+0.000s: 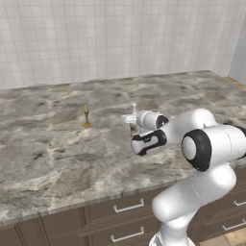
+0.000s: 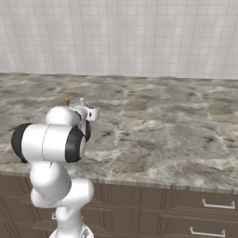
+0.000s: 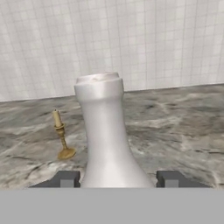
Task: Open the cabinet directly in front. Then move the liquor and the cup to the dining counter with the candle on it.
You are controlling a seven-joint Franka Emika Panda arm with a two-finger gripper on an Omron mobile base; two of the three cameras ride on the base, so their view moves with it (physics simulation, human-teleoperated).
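My gripper (image 3: 117,178) is shut on the liquor (image 3: 105,131), a small bottle with a pale grey neck and a brownish body (image 1: 132,127). The bottle stands upright low over the dining counter (image 1: 57,158); whether it rests on the stone I cannot tell. The gold candle (image 1: 87,116) stands on the counter to the bottle's left, a short gap away, and shows again in the hand view (image 3: 62,141) and past the arm (image 2: 67,99). From the right base view the gripper (image 2: 89,113) and the liquor's neck (image 2: 82,101) peek out behind my arm. The cup and the cabinet are out of view.
The marbled counter (image 2: 162,135) runs wide to both sides, back to a white tiled wall (image 1: 120,38). Brown drawer fronts with short silver handles (image 1: 128,207) line its near edge, below my arm.
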